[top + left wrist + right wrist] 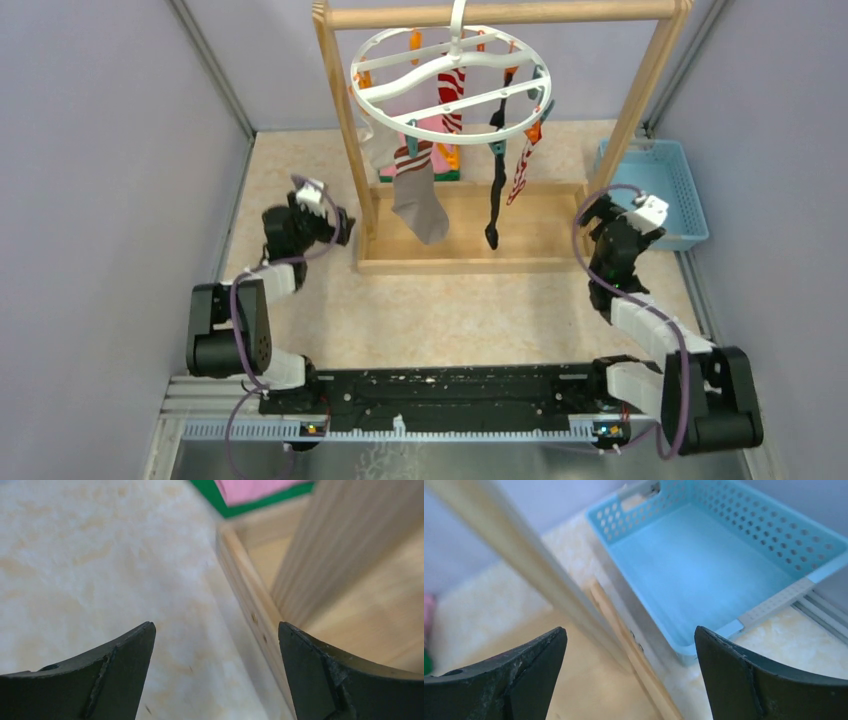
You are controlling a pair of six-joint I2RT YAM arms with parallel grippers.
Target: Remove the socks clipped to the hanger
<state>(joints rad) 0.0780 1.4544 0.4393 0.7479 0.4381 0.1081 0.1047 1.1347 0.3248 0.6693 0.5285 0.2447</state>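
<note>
Several socks (420, 205) hang between gaping left claw (215, 630) and gaping right claw (630, 632).

I see a wooden rack (645, 100) standing on the beige tabletop (450, 310). A pink-and-green cloth (255, 487) lies at its far side, and a light-blue perforated basket (675, 190) sits just beside its right post.

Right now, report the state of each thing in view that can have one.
left gripper, open, holding nothing
right gripper, open, holding nothing
hanger, hung from the wooden rack, socks still on it
grey sock, hanging from the rim
black sock, hanging from the rim
red-and-white striped sock, hanging from the rim
white sock, hanging from the rim
blue basket, upright, nothing seen inside
</note>
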